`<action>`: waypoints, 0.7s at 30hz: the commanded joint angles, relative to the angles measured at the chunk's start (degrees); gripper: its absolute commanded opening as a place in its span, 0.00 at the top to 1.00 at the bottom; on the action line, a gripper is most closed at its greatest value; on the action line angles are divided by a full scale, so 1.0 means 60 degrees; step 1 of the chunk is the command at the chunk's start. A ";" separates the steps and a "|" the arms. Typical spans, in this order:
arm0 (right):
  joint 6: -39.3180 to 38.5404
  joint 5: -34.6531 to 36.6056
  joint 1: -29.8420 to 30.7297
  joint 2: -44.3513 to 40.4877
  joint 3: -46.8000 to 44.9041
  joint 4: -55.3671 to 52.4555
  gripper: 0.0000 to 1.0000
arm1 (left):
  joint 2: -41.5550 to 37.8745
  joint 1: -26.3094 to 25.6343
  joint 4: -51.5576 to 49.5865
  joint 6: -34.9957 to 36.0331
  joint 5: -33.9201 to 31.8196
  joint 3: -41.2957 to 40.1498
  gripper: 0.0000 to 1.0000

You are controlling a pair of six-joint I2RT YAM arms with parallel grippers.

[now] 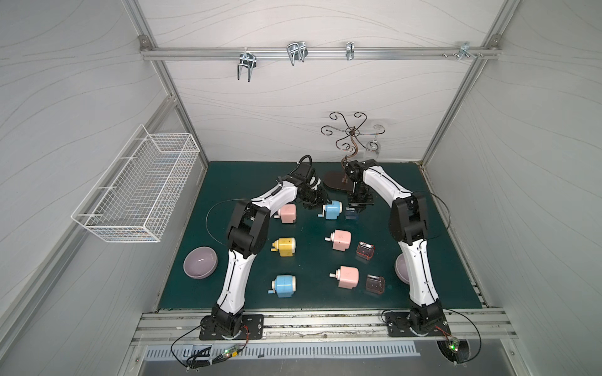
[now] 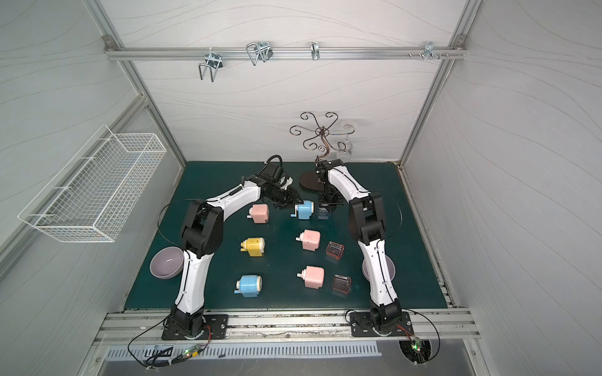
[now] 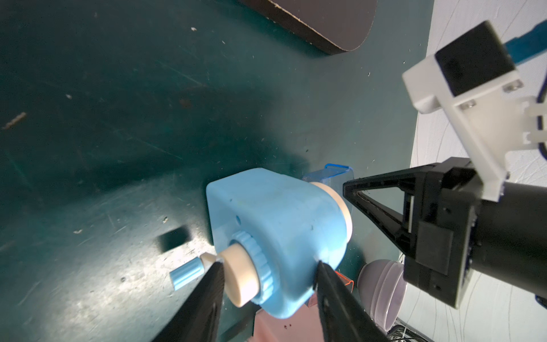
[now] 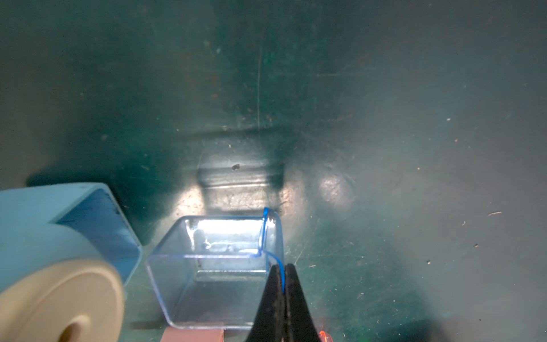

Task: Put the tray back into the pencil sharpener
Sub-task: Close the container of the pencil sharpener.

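We note left gripper (image 3: 268, 263) clasping blue sharpener (image 3: 275, 219), right gripper (image 4: 282, 269) pinching tray (image 4: 213, 266) wall, tray just beside sharpener's 3 o'clock

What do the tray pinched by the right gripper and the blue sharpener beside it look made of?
The clear blue tray is likely hard plastic with a glossy finish: see-through walls with bright glare. The blue pencil sharpener is likely moulded plastic with a matte finish: opaque body, rounded corners, no sharp reflections.
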 commanded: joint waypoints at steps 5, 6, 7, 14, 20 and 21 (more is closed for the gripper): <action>-0.0368 -0.0340 0.0044 0.0661 0.0705 -0.0880 1.00 | 0.0374 -0.0015 0.0025 0.0098 0.0164 0.0279 0.47; -0.0398 -0.0359 0.0056 0.0716 0.0772 -0.0921 1.00 | 0.0378 -0.0015 0.0032 0.0108 0.0176 0.0277 0.47; -0.0416 -0.0386 0.0063 0.0783 0.0841 -0.0960 1.00 | 0.0375 -0.0015 0.0023 0.0109 0.0170 0.0276 0.47; -0.0596 -0.0480 0.0099 0.1191 0.1347 -0.1261 1.00 | 0.0403 -0.0015 0.0027 0.0108 0.0196 0.0276 0.47; -0.0696 -0.0561 0.0161 0.1509 0.1772 -0.1492 1.00 | 0.0446 -0.0018 0.0051 0.0079 0.0231 0.0272 0.47; -0.0710 -0.0597 0.0176 0.1548 0.1836 -0.1531 1.00 | 0.0458 -0.0018 0.0056 0.0066 0.0230 0.0276 0.47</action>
